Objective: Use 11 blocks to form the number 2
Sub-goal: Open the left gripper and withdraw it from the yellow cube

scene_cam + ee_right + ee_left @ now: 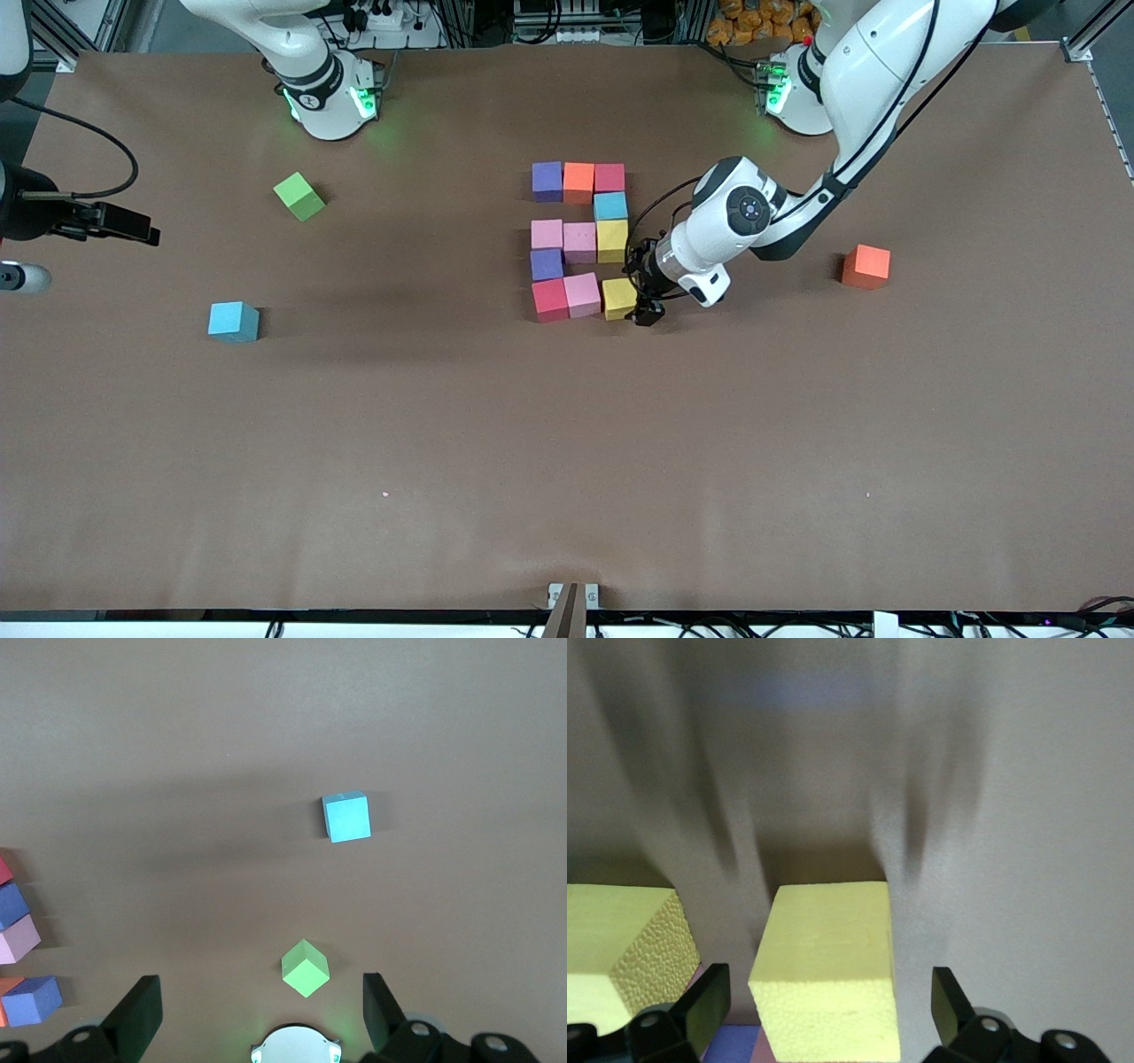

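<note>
The blocks lie mid-table as a blocky number 2 [580, 239]. Its row nearest the arms' bases is purple [547, 180], orange [578, 182] and red [609, 177], with light blue [610, 206] under the red. Then come two pinks and a yellow [612, 240], one purple [547, 263], and the row nearest the camera: red [549, 299], pink [582, 294], yellow [619, 299]. My left gripper [647, 299] [830, 992] is open, low at the table, its fingers astride that last yellow block [828, 939] with a gap on each side. My right gripper [261, 997] is open and empty, waiting high over the right arm's end.
A lime-green cube [299, 196] [305, 967] and a spare light blue cube [234, 321] [346, 816] lie toward the right arm's end. A spare orange cube [866, 266] lies toward the left arm's end. Bare brown table [567, 461] fills the half nearer the camera.
</note>
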### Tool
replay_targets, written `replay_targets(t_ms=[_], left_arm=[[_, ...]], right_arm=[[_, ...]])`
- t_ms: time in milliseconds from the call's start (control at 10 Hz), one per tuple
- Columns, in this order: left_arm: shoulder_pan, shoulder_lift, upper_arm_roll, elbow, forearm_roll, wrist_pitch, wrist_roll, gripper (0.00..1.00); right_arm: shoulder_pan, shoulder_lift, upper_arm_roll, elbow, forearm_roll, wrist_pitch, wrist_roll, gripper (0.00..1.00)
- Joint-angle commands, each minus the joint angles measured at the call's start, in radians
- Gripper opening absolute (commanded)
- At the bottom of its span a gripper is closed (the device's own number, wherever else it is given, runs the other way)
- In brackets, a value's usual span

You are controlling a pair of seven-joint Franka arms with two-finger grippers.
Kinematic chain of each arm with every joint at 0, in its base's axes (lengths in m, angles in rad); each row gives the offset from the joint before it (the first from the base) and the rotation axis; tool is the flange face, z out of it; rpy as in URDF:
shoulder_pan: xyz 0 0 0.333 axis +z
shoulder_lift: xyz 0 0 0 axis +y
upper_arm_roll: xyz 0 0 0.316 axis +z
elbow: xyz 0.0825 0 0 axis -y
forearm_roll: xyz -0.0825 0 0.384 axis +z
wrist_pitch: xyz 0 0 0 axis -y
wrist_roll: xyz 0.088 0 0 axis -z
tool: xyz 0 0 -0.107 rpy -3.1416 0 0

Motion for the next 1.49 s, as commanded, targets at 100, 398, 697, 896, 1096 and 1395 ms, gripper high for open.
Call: replay_targets(t_ms=[100, 398, 697, 896, 1096, 1395], left_arm=[[0.0, -0.081, 0.003, 0.071, -0.011, -0.172, -0.034, 1.0], [0.047, -0.102, 0.004, 0.208, -0.008, -0.354, -0.031, 1.0], [0.156, -0.115, 0.007, 0.376, 0.093, -0.537, -0.013, 1.0], [0.242, -0.115, 0.004, 0.478, 0.1, -0.654, 0.053, 1.0], [0.27, -0.121, 0.006, 0.535, 0.104, -0.755, 0.149, 1.0], [0.363, -0.17, 0.0, 0.544, 0.1, -0.872, 0.303, 1.0]], right_arm=[[0.014, -0.014, -0.006, -0.005, -0.019, 0.003, -0.012, 1.0], [0.019, -0.014, -0.006, -0.002, -0.023, 0.007, -0.012, 1.0], [0.023, 0.006, 0.0, 0.064, -0.016, 0.035, -0.002, 1.0], [0.022, -0.005, -0.003, 0.066, -0.019, 0.038, 0.001, 1.0], [0.022, -0.035, -0.003, 0.07, -0.006, 0.065, -0.003, 1.0], [0.011, -0.124, 0.013, -0.041, -0.004, 0.124, -0.011, 1.0]])
